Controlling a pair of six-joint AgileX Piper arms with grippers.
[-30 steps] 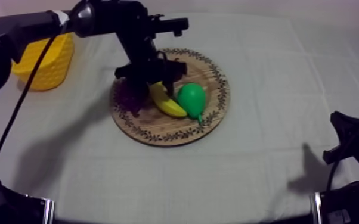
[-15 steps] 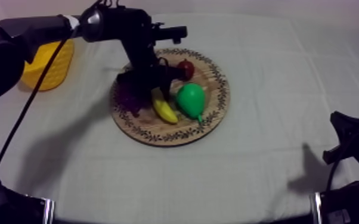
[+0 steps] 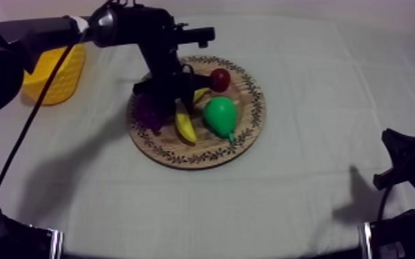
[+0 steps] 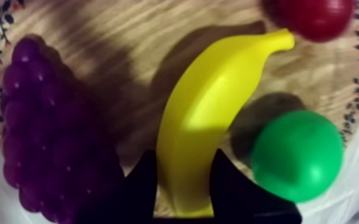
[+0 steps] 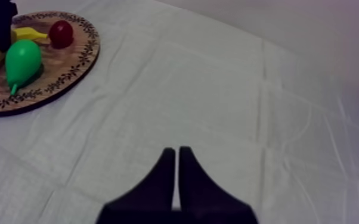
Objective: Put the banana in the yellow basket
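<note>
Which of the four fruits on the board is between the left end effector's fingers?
The banana: its middle is clamped in the left end effector. The grapes, pear and small red fruit lie beside it, outside its grip.

Right gripper (image 5: pixel 177 154) closed empty above cloth (image 5: pixel 217 107), wooden board (image 5: pixel 83 56) beyond

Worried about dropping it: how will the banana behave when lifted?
Likely stiff: the banana shows no dent where the left hand pinches it. Its glossy skin may slip. Held near its middle, it could pivot.
</note>
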